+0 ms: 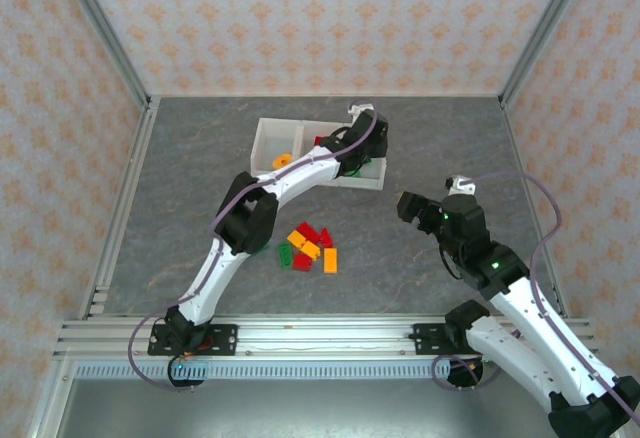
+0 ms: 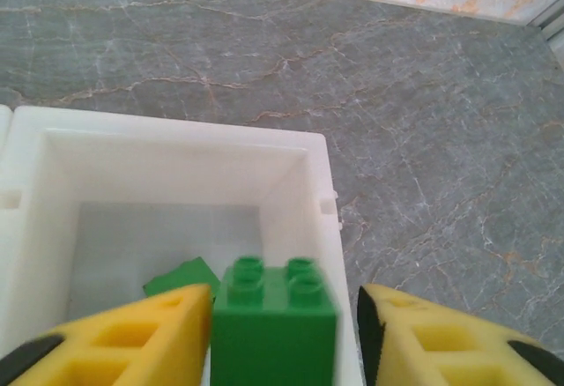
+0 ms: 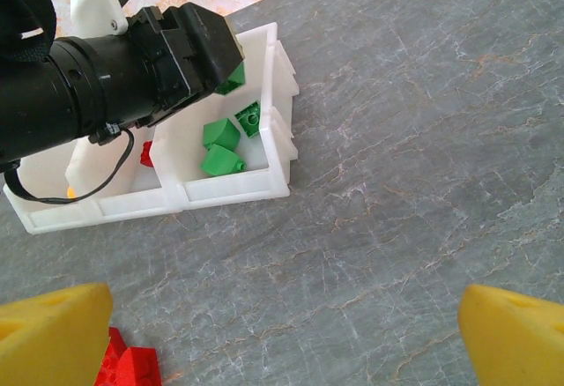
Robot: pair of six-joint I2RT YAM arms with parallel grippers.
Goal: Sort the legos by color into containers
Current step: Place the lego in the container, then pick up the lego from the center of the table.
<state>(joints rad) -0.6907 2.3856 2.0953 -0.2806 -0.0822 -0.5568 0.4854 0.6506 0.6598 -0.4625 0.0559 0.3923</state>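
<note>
My left gripper (image 2: 284,315) hovers over the right-hand bin of the white containers (image 2: 176,130). A green brick (image 2: 275,320) sits between its yellow fingers: it touches the left finger, and a gap shows at the right one. Another green brick (image 2: 181,276) lies in that bin. From above, the left gripper (image 1: 360,153) is over the containers (image 1: 268,138), with an orange piece (image 1: 282,160) in the left bin. Loose legos (image 1: 310,246) in red, orange and green lie mid-table. My right gripper (image 1: 415,205) stands open and holds nothing.
In the right wrist view, green bricks (image 3: 220,148) lie in the end bin, a red one (image 3: 147,152) in the middle bin, and red bricks (image 3: 123,364) sit near my left fingertip. Bare grey table stretches right of the containers (image 3: 229,188). Metal frame posts border the table.
</note>
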